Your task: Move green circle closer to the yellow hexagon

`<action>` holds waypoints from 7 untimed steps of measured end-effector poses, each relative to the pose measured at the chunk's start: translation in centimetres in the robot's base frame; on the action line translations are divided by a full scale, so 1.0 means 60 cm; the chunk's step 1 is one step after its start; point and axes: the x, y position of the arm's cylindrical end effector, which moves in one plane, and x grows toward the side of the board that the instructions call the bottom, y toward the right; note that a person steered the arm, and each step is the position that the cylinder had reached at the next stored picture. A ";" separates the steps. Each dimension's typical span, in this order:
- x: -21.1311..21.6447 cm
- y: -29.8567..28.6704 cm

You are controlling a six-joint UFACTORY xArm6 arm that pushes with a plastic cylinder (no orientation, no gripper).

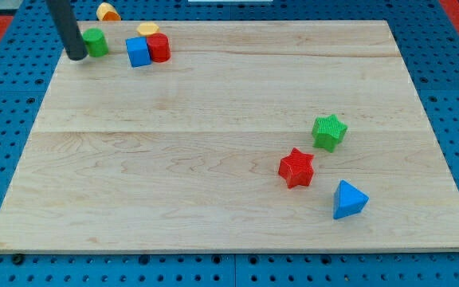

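The green circle (96,41) sits near the board's top left corner. My tip (77,56) stands just to its left, touching or nearly touching it. The yellow hexagon (147,30) lies at the board's top edge, to the right of the green circle, partly hidden behind the red circle (159,47) and blue cube (138,52).
A yellow-orange block (108,12) lies off the board above its top edge. A green star (329,131), a red star (296,167) and a blue triangle (348,199) are grouped at the lower right. The wooden board (213,159) lies on a blue pegboard.
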 end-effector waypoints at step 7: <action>-0.106 0.104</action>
